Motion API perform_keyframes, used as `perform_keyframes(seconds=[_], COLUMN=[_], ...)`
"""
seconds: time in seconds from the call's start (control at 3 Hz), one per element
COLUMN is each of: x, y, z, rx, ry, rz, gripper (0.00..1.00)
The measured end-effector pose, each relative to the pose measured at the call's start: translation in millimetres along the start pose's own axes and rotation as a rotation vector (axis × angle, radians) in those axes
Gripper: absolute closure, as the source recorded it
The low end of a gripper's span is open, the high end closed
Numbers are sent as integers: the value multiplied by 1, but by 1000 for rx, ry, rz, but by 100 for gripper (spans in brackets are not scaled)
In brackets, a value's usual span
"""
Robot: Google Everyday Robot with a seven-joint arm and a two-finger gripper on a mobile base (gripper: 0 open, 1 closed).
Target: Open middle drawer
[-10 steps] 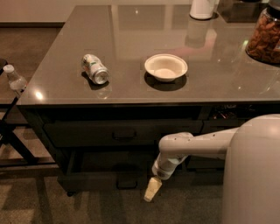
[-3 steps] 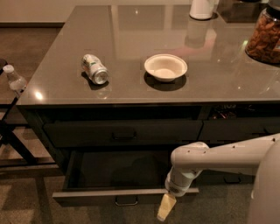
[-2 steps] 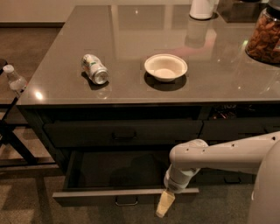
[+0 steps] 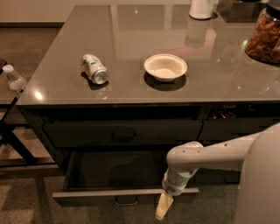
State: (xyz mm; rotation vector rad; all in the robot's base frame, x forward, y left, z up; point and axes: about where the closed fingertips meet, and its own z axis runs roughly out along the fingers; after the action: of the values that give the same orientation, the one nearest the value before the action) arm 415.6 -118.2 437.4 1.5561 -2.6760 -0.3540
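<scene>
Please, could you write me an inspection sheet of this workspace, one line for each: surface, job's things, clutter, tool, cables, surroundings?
Surface: glossy grey countertop, reflective, no spills seen.
Job's things: middle drawer stands open, nothing seen in its dark tray; the drawer above is shut.
Clutter: can lying on its side; bowl upright, to the right of it and apart; jar of nuts at the right edge; white container at the far edge.
Tool: tool hangs low, pointing down, in front of the middle drawer's front, right of its handle.
Cables: nothing seen.
Surroundings: carpet floor; plastic bottle on a dark stand left of the countertop.
</scene>
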Motion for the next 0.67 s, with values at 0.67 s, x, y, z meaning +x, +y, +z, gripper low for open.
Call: perform_keyframes(seconds=[0.67], x=[20], y=[17], z=[35], rx=[-58], ry=[58], rz=[-1], gripper=[0])
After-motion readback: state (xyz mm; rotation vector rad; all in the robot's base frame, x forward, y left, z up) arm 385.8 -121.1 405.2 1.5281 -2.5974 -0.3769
